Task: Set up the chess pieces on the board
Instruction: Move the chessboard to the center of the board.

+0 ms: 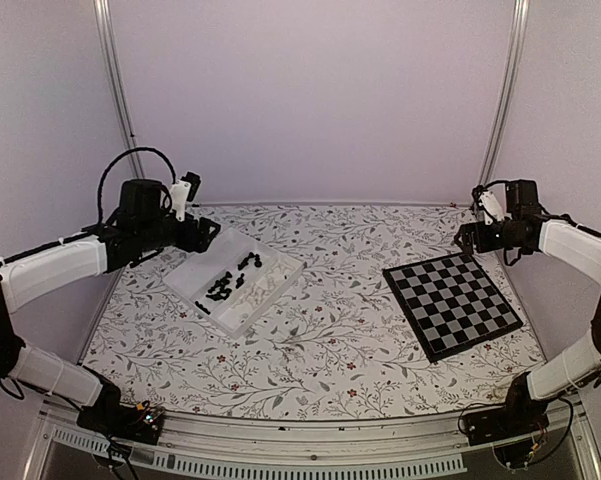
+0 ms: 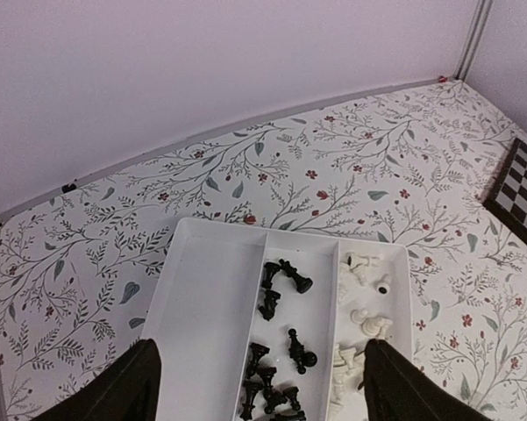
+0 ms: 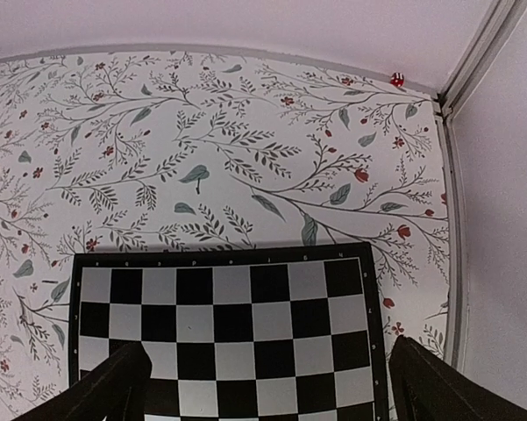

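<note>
Broad open lane of surface (image 1: 330, 340) between tray (image 1: 193, 281) at 9 o'clock and board (image 1: 452, 303) at 3 o'clock. Above the tray's 12 o'clock end, left hand (image 1: 208, 236) with fingers spread wide; over the board's 12 o'clock corner, right hand (image 1: 466, 240) likewise. Chess pieces (image 2: 298, 358) crowded in two tray compartments, hemmed by low dividers; third compartment bare. Board squares bare. Walls (image 1: 310, 100) close at 9, 12 and 3 o'clock.

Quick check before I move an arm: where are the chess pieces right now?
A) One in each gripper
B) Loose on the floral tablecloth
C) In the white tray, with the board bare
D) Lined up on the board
C: the black pieces and white pieces lie in separate compartments of the tray, and the board shows only bare squares.
</note>
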`<state>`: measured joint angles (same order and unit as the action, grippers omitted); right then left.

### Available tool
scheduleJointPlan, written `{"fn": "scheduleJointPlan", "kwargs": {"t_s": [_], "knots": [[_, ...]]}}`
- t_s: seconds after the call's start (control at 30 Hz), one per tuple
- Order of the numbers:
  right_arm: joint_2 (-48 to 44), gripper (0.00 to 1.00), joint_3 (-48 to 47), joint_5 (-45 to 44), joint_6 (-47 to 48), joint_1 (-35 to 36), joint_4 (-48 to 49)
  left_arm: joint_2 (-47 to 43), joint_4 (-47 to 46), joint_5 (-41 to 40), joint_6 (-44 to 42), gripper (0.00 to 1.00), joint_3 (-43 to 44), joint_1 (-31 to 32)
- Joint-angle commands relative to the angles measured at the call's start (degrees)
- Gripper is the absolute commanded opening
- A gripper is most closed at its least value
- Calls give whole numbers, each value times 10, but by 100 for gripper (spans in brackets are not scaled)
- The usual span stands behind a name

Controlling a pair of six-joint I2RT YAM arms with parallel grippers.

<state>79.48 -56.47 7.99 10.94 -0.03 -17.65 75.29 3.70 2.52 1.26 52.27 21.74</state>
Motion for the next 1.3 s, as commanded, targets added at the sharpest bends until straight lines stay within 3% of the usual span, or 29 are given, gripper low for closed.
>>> {"fn": "scheduleJointPlan", "kwargs": {"t_s": [0.0,0.4,0.93,1.27], "knots": [[15,99,3,59,52,-30,-18,7,-39,21,-15,82,-9,19],[180,99,-83,112,77,-159,-135,32,-23,21,-13,83,3,56],[268,99,-95,147,90,-169,-159,61,-1,27,-15,84,18,76],[247,88,-34,246,136,-169,-199,69,3,34,-14,83,22,93]]}}
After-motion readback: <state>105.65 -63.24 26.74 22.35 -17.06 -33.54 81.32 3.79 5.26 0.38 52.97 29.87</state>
